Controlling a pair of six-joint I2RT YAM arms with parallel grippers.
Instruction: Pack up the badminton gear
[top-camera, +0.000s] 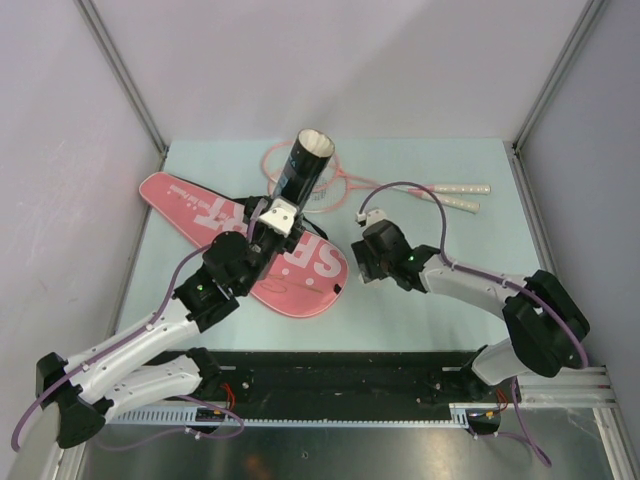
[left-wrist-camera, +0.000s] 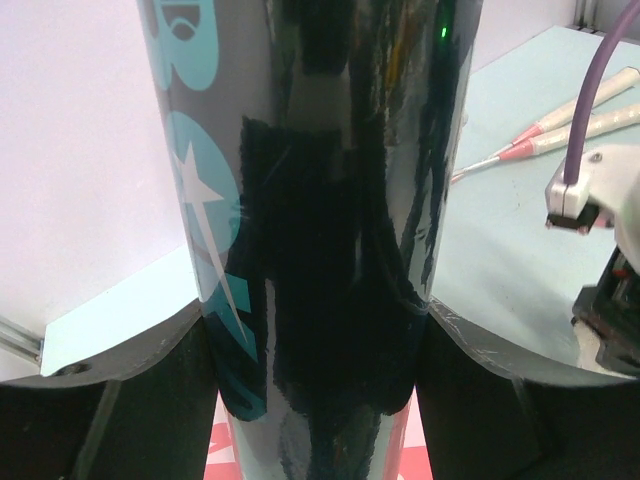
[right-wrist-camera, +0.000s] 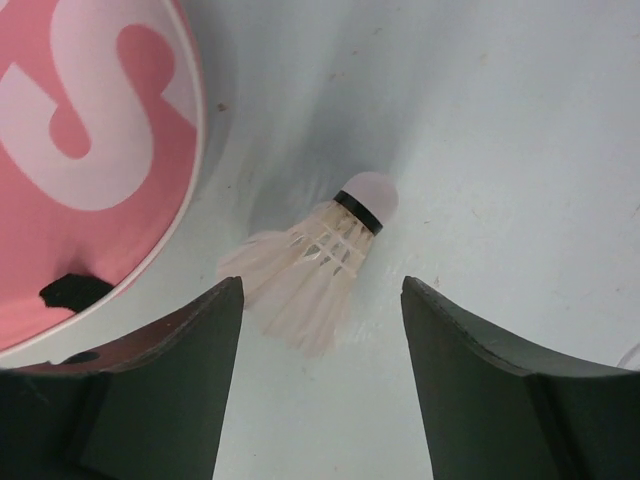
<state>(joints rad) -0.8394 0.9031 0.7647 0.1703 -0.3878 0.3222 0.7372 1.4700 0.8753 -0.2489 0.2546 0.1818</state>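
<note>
My left hand grips the tube; my right hand, open, hovers over the featherlight, crushable shuttlecock, and I'd pinch its cork.

A lab robot cell: white panel walls, aluminium posts, pale-green table.

Left claw clamped on tube, arm stretched forward; right claw pointing down, jaws apart.
</note>
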